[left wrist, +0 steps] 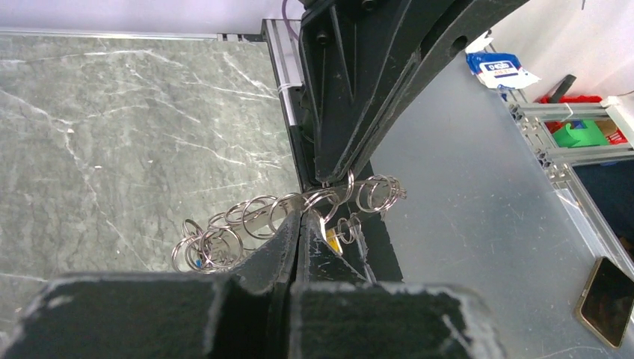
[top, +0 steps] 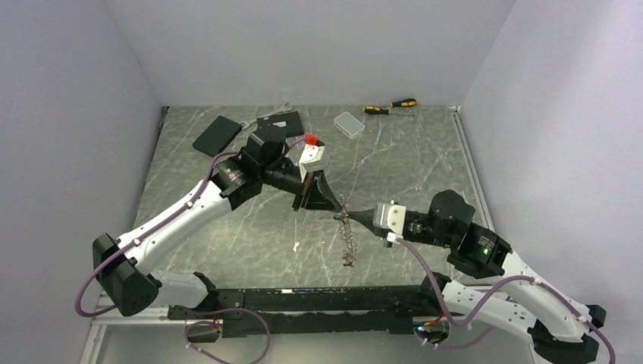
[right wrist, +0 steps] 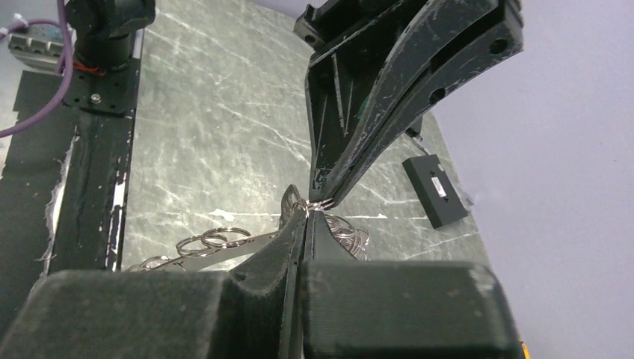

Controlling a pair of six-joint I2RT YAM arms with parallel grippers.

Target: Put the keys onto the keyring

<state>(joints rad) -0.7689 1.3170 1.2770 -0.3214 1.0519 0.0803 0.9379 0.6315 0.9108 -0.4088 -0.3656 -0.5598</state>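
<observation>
Left gripper (top: 336,211) and right gripper (top: 353,218) meet tip to tip near the middle of the table (top: 250,243), each with its jaws pressed together and pinching the keyring (left wrist: 217,243) at almost the same spot. In the left wrist view the black fingers (left wrist: 273,250) are closed flat against each other, with a ring caught at their tips.

Bare table lies all around the meeting point, widest toward the lower left and upper right of the overhead frame. White walls close in the left, right and far sides, and metal rails run along the side edges. A black mounting bar crosses the bottom of the frame.

Along the far edge sit a clear plastic box (top: 349,123), two yellow-and-black screwdrivers (top: 390,107) and a flat black box (top: 217,134), all well apart from the grippers.

From above, the keyring hangs limp below the tips as a thin dark strand, its lower end bunched in the air well above the table. Up close it reads as a chain of overlapping silvery wire loops, thin and shiny. A small yellow tag (left wrist: 331,241) shows just beside the left fingertips; the keys themselves are too small to make out.

The tabletop is grey-green with white marble-like veins, smooth and matte. The gripper fingers are black, scuffed and wedge-shaped.
</observation>
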